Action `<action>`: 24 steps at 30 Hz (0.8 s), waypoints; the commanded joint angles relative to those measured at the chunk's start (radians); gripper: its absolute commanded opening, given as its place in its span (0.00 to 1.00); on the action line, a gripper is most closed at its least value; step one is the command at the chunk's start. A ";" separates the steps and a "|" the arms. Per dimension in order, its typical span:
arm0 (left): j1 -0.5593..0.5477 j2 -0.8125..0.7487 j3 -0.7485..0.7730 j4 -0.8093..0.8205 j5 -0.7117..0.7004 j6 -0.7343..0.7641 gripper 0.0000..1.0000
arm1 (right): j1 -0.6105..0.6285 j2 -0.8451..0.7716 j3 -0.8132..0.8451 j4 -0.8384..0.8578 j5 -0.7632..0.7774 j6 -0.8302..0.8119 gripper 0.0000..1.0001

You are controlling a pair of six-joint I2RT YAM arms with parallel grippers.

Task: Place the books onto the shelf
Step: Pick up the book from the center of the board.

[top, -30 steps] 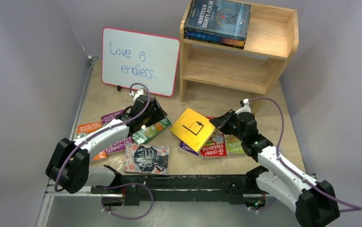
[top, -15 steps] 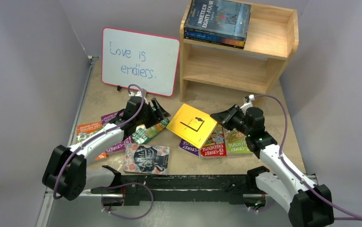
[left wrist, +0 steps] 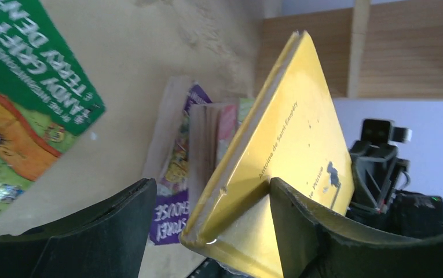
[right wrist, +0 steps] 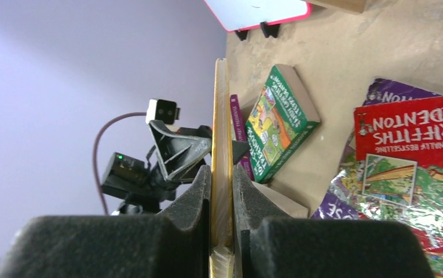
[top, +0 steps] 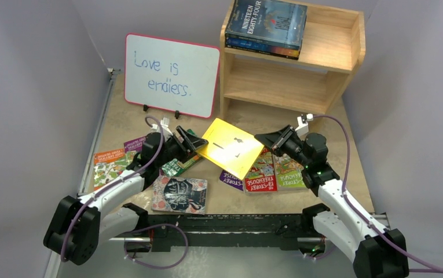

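My right gripper (top: 263, 141) (right wrist: 221, 169) is shut on the edge of a yellow book (top: 231, 147) (right wrist: 221, 133) and holds it tilted above the table. My left gripper (top: 192, 143) (left wrist: 210, 186) is open with that yellow book's (left wrist: 288, 150) corner between its jaws. One finger (left wrist: 300, 220) touches the cover and the other stands apart. The wooden shelf (top: 329, 52) stands at the back right with a stack of dark blue books (top: 268, 23) on its upper tier. A green book (top: 176, 165), a floral one (top: 179, 194), a red one (top: 262, 176) and a purple one (top: 229, 180) lie on the table.
A pink-edged whiteboard (top: 171, 75) stands at the back left, beside the shelf. Orange and purple books (top: 110, 162) lie under my left arm near the left wall. The shelf's lower tier (top: 277, 87) holds nothing.
My right gripper raised the yellow book and tilted it. My left gripper moved in towards the book's corner and opened wider.
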 commanded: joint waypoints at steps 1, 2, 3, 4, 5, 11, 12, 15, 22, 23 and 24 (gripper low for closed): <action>0.008 -0.004 -0.083 0.392 0.141 -0.238 0.71 | -0.002 -0.017 0.020 0.211 -0.061 0.102 0.00; 0.009 0.001 -0.100 0.434 0.154 -0.262 0.70 | -0.002 -0.017 0.021 0.219 -0.066 0.110 0.00; 0.012 0.003 -0.110 0.475 0.168 -0.283 0.69 | -0.002 -0.015 0.024 0.228 -0.071 0.116 0.00; 0.018 0.003 -0.116 0.507 0.180 -0.303 0.68 | -0.001 -0.012 0.026 0.234 -0.078 0.119 0.00; 0.025 0.005 -0.120 0.539 0.193 -0.321 0.66 | -0.002 -0.010 0.028 0.238 -0.086 0.124 0.00; 0.081 -0.016 -0.120 0.743 0.277 -0.467 0.41 | -0.002 -0.015 0.026 0.270 -0.110 0.134 0.00; 0.081 -0.018 -0.114 0.759 0.288 -0.479 0.35 | -0.002 -0.011 0.027 0.277 -0.114 0.135 0.00; 0.081 -0.031 -0.100 0.774 0.319 -0.480 0.21 | -0.001 0.006 0.033 0.311 -0.132 0.141 0.00; 0.083 -0.065 -0.025 0.663 0.346 -0.423 0.00 | -0.001 0.039 0.075 0.327 -0.189 0.112 0.09; 0.083 -0.073 0.002 0.626 0.333 -0.430 0.00 | -0.002 0.037 0.080 0.348 -0.189 0.093 0.21; 0.084 -0.083 0.026 0.594 0.306 -0.439 0.00 | 0.003 0.038 0.089 0.380 -0.188 0.075 0.34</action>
